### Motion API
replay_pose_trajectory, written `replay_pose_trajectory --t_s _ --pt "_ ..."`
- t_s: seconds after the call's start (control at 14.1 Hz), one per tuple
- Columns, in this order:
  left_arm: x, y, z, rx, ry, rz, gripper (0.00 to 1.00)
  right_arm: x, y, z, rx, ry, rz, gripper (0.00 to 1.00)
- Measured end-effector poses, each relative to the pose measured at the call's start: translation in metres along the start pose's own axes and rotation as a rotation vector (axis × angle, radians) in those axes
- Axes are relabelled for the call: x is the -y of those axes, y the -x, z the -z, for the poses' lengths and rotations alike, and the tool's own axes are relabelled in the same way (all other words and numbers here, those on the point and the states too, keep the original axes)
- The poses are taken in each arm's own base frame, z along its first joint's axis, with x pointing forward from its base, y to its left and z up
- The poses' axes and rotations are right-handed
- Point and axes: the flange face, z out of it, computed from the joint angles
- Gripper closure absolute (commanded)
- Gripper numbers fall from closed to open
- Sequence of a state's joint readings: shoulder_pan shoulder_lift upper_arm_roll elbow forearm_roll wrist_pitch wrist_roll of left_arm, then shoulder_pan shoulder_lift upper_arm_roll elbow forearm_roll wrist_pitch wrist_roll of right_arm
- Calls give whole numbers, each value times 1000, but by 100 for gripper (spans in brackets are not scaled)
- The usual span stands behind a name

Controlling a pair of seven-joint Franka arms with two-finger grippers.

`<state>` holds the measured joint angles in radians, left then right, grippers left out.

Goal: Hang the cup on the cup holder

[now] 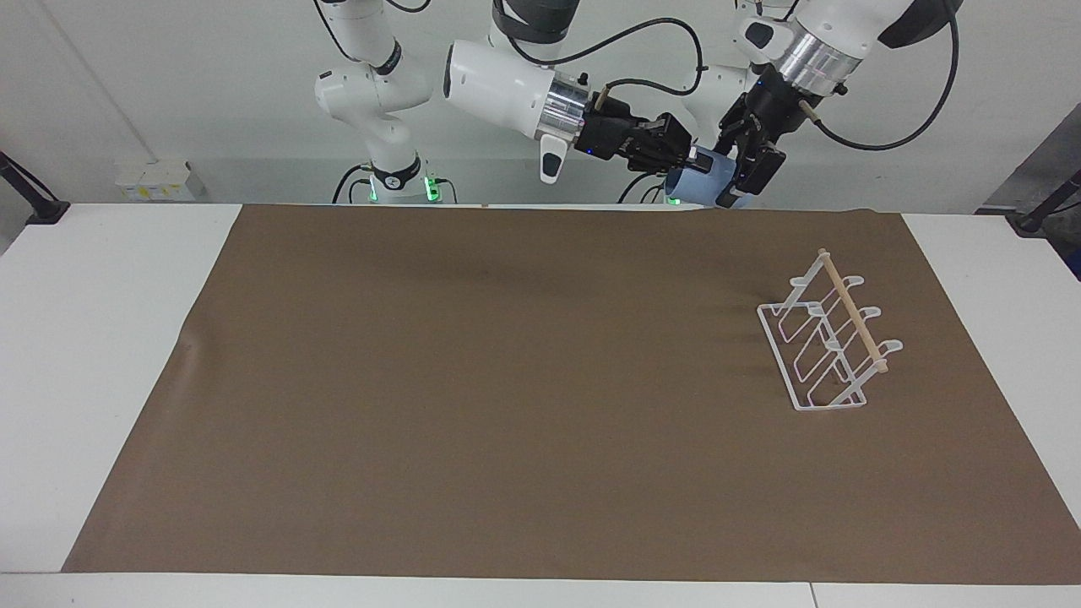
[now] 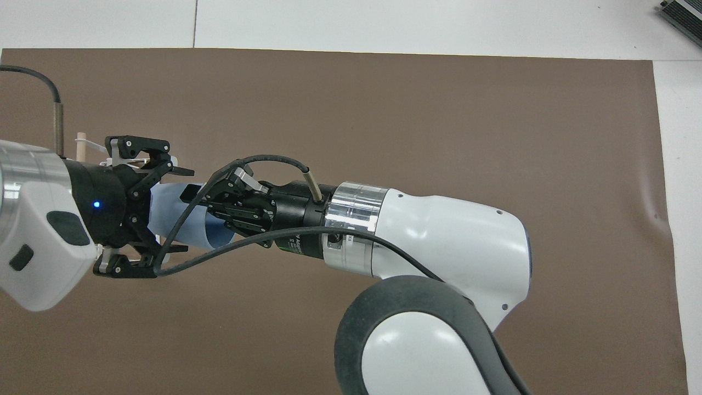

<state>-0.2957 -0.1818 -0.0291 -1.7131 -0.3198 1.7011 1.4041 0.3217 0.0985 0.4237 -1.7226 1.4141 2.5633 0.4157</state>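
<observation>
Right gripper (image 1: 691, 157) first, since it sits leftmost in the facing view: the black two-finger hand on the white right arm is clamped tight on the rim of the small light-blue plastic tumbler cup (image 1: 705, 184), one finger inside the mouth and one outside as far as I can see. It holds the cup up in the air on its side, over the brown table mat (image 1: 507, 380), toward the left arm's end. In the overhead view the cup (image 2: 175, 216) points its closed bottom away from that right gripper (image 2: 189, 211) and straight into the other hand. Next along, the left gripper (image 1: 743, 181) comes down from above with its jaws spread wide, straddling the cup's bottom end, though I honestly can't tell whether the fingers are touching the plastic. From overhead the left gripper (image 2: 159, 211) has a finger on either side of the cup body. Last one over, the white wire cup holder with the light wooden dowel along its top (image 1: 832, 342) stands on the mat near the left arm's end, with nothing on its three slanted loop prongs and well apart from the cup.
</observation>
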Motion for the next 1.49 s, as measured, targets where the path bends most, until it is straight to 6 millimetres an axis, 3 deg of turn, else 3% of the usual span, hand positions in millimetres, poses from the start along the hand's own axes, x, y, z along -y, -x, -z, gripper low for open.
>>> replay_pose_trajectory --t_s 0.07,0.14,0.85,0.92,0.99,1.06,1.2,1.49 --pt "0 -2 -3 0 -1 0 87 0 0 0 0 0 0 100" --pt "0 -2 -6 1 3 1 100 0 0 0 -2 -1 0 100" --pt "-2 -2 -8 36 -2 -11 100 -2 -2 -2 -3 1 -12 100" --pt "-2 -2 -8 44 -3 -13 100 -2 -2 -3 -3 2 -13 91" --pt "-2 -2 -8 50 -5 -15 100 -3 -2 -3 -2 2 -13 57" --pt "-1 1 -7 81 -13 -19 100 -3 -2 -3 -2 2 -13 39" --pt "2 12 -4 150 -38 -18 100 -2 -3 -2 -12 -3 -32 32" --pt "4 21 -2 218 -54 -16 100 -1 -1 -2 -33 -14 -55 32"
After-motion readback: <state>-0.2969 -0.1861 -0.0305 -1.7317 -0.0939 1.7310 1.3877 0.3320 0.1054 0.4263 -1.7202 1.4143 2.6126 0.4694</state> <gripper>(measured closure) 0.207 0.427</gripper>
